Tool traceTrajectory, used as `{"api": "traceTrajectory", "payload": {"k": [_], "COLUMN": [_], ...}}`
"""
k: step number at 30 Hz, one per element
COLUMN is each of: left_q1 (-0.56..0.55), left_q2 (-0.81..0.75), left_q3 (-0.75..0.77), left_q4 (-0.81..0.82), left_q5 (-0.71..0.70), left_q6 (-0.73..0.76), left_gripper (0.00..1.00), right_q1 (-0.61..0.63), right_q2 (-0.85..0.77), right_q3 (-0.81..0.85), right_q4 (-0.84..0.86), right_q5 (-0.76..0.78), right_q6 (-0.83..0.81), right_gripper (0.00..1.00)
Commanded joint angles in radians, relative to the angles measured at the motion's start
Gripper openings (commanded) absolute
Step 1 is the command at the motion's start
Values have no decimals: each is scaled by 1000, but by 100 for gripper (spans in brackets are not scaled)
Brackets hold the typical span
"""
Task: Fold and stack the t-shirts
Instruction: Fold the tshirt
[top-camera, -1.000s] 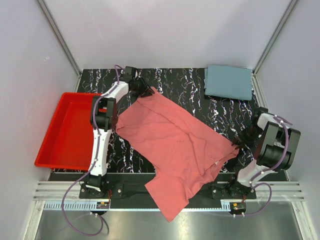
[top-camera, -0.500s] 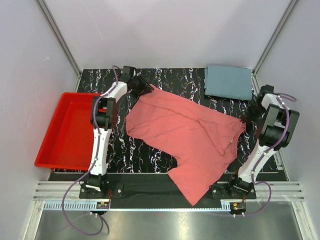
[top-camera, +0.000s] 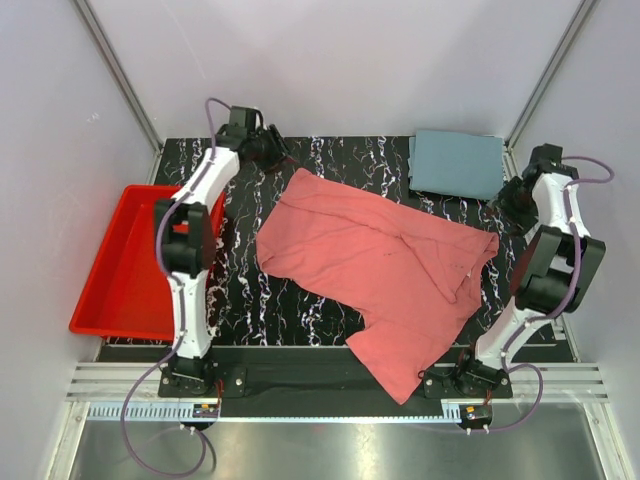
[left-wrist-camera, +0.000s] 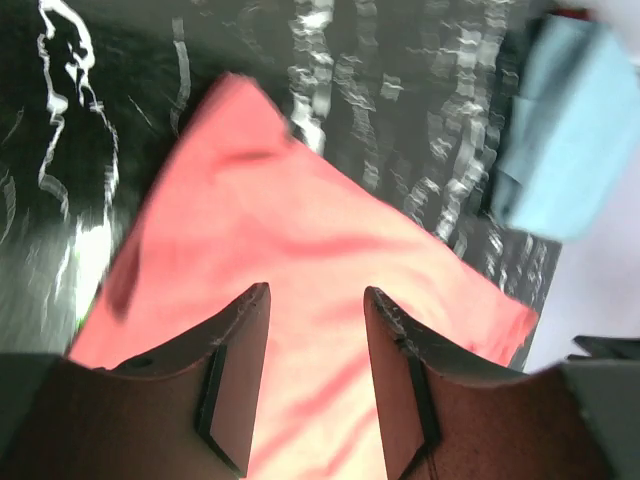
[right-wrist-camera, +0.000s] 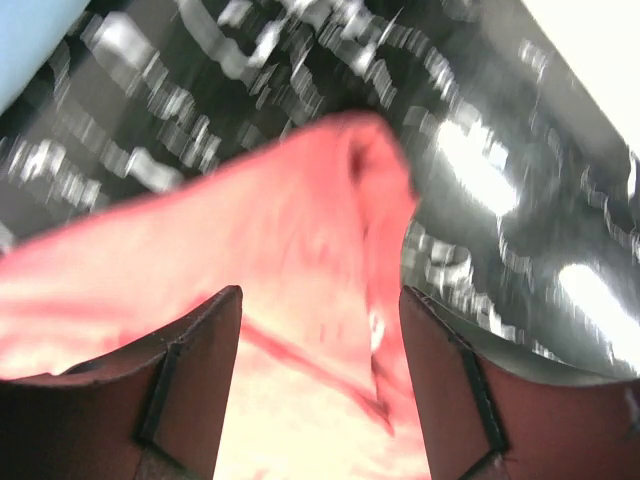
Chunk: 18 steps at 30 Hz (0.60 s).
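The salmon-pink t-shirt (top-camera: 375, 260) lies spread and creased across the middle of the black marbled table, its lower part hanging over the near edge. The grey-blue t-shirt (top-camera: 458, 163) lies folded at the back right. My left gripper (top-camera: 272, 150) hovers off the pink shirt's back left corner, open and holding nothing; the pink cloth (left-wrist-camera: 300, 230) shows beyond its fingers. My right gripper (top-camera: 513, 198) is off the shirt's right corner, open and holding nothing, with the pink shirt's corner (right-wrist-camera: 340, 190) lying below its fingers.
A red plastic tray (top-camera: 140, 260) sits at the table's left edge. Grey walls close in the back and both sides. Bare black tabletop (top-camera: 355, 155) shows behind the pink shirt, and the arms' mounting rail (top-camera: 300, 380) runs along the near edge.
My right gripper pulled the pink shirt's right side back while my left gripper held its back left corner nearly still, spreading it flatter, then both opened and let go of its corners. Both have lifted away toward the back.
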Motion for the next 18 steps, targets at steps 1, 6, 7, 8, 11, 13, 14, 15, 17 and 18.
{"api": "traceTrajectory", "payload": {"k": [1,6,7,8,11,13,14,15,17,18], "left_q1": [-15,-35,-36,-43,-50,-53,-55,-56,-66,-69], "left_q2": [-263,-475,-534,-567,-696,-786,-814,-867,-920,-943], "left_q3": [-174,-475,-512,-584,-685,-777,-805,-856,-896,-917], "left_q4": [-7,44,29,21,-2,-23,-30,-42,-56,-63], "left_q5": [-56,-19,-15,-15,-19,-25,-25,-24,-25,-30], "left_q6": [97,129,139,148,179,192,194,197,194,192], "left_gripper": [47,45,45,45,45,45,45,45,44,44], "right_q1": [87,206,207,207,219,223,224,229,233,236], "right_q2": [-165,-244,-245,-242,-203,-170,-149,-143,-130,-123], "right_q3": [-51,-249,-274,-297,-326,-324,-323,-323,-324,-317], "right_q4": [-97,55,119,149,190,196,199,215,233,242], "right_q5": [25,-286,-330,-373,-343,-343,-329,-323,-322,-323], "right_q6": [-21,-40,-27,-14,-10,-29,-33,-42,-46,-49], "right_gripper": [72,72,72,70,59,54,53,52,52,52]}}
